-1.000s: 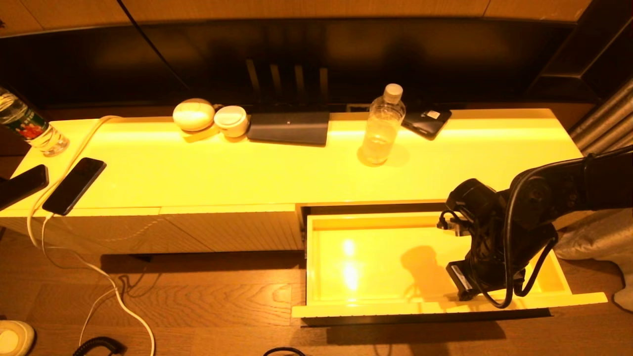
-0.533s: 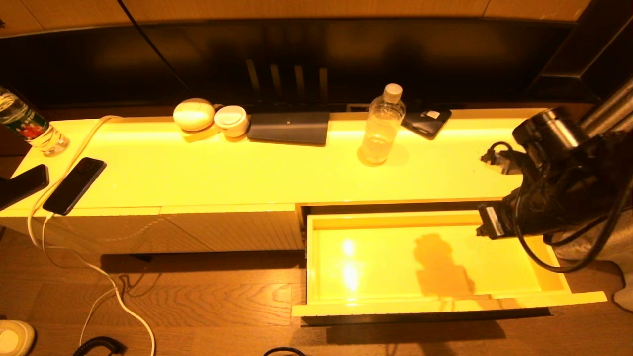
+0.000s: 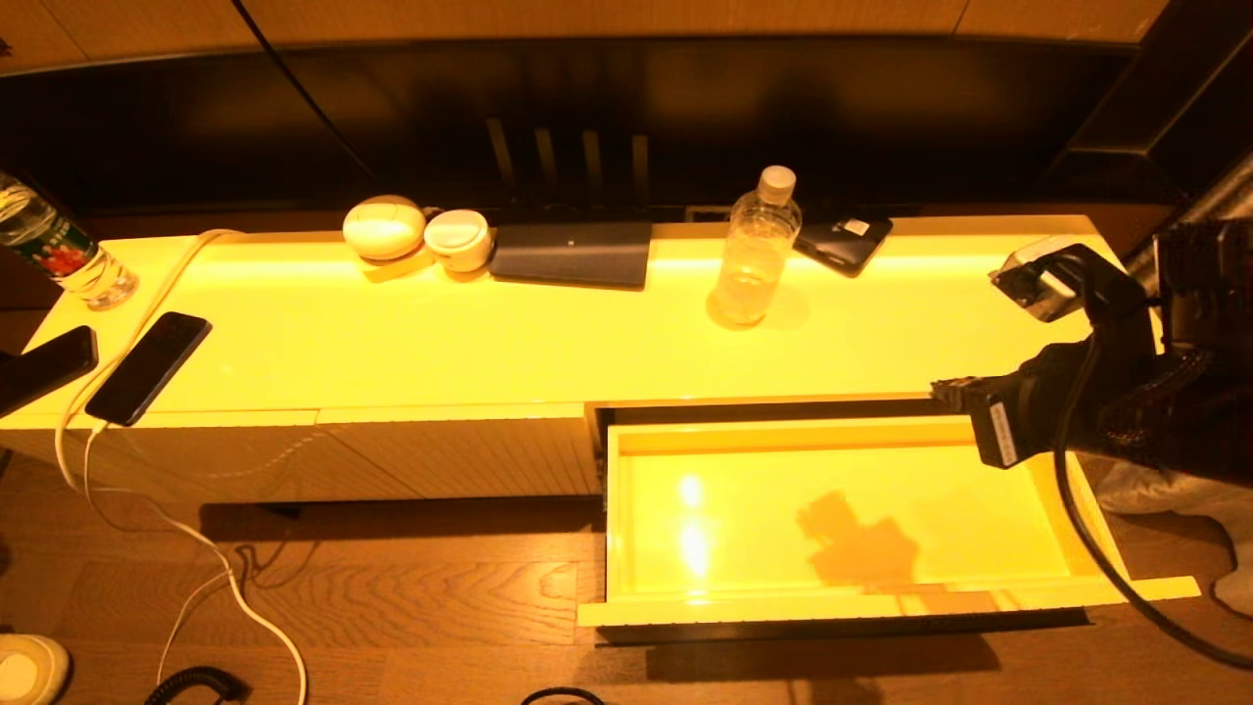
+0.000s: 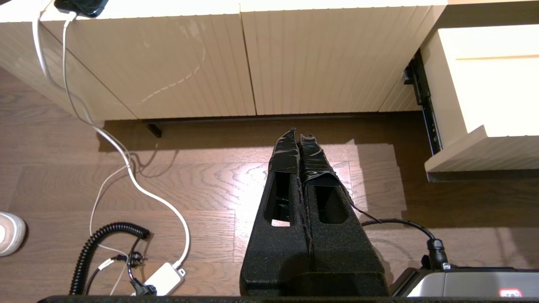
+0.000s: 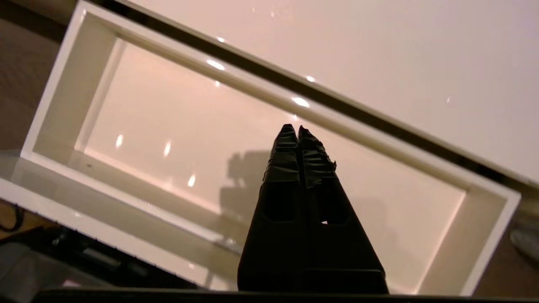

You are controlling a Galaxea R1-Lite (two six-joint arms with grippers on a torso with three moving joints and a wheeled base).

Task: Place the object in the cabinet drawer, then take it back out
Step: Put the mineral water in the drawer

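While raised out of the cabinet drawer (image 3: pixel 842 519), right gripper (image 5: pixel 298 130) pressed together, holding nothing. Bottle (image 3: pixel 756 247) upright on desk (image 3: pixel 489 333), ungrasped. Left gripper (image 4: pixel 298 134) parked, fingers together.

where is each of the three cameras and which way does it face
Head: high on the robot, looking down at the cabinet top, water bottle and open drawer; right arm shows.
Left wrist: low, facing floor and ribbed fronts; shut left gripper shows.
Right wrist: above the drawer, looking in; shut right gripper shows.
All three share the drawer.
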